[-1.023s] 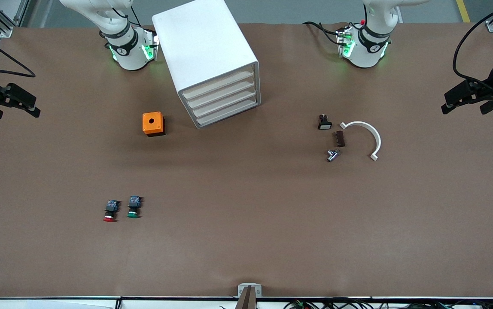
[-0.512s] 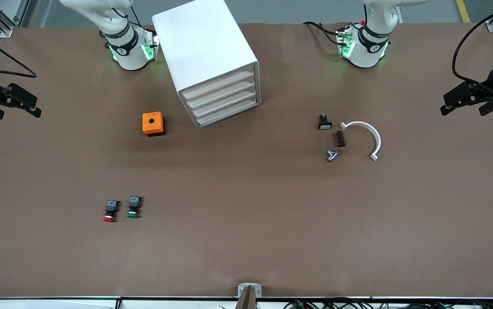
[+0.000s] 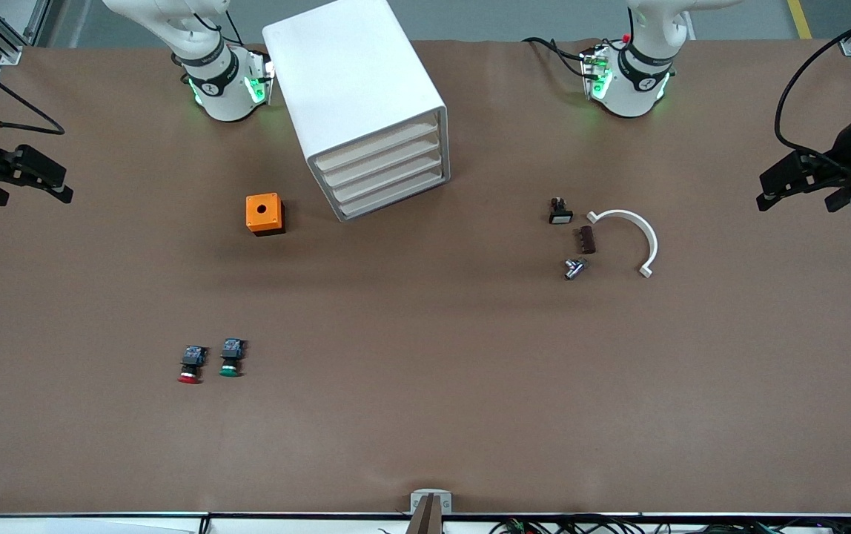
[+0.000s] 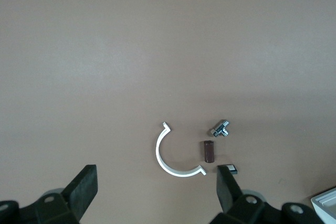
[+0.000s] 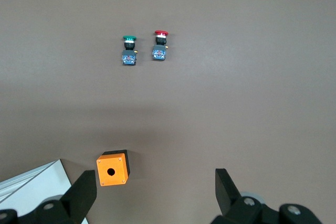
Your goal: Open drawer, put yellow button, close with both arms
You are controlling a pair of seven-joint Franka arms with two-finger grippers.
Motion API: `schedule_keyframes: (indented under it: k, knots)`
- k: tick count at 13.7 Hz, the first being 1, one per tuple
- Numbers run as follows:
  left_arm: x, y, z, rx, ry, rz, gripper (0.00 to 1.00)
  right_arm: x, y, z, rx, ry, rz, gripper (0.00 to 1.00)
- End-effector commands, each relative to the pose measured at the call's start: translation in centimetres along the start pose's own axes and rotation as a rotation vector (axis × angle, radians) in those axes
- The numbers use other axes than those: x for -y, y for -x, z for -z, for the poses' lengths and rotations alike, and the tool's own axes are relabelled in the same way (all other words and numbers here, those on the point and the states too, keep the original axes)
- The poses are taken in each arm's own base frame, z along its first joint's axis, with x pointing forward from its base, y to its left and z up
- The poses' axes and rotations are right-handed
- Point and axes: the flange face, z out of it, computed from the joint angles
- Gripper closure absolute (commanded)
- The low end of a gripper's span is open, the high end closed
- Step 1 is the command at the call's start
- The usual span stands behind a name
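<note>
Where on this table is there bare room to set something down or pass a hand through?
Bare: the wide stretch between the drawer cabinet and the table's front-camera edge, bordered by the green button and the metal fitting. Crowded: the cluster around the white clamp; less so beside the orange box. Both open end effectors, left and right, hover over the table ends.

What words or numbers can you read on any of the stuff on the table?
None can be read.
Right arm's base: a small dark round mark, too small to read.
Left arm's base: the same kind of mark, too small to read.
White drawer cabinet, orange box, red-capped button, green-capped button: no writing shows.
</note>
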Motion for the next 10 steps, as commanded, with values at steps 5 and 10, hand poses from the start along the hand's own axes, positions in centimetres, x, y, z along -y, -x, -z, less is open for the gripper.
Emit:
schedule_keyframes:
  k: [5,10]
  knots:
    - [0.23,-0.07,0.28,-0.012,-0.024,-0.012,0.00,0.65,0.84,0.39,-0.008,-0.011,0.002,0.00]
    - [0.14,-0.09,0.37,-0.015,-0.024,-0.006,0.00,0.73,0.82,0.48,-0.011,-0.011,0.004,0.00]
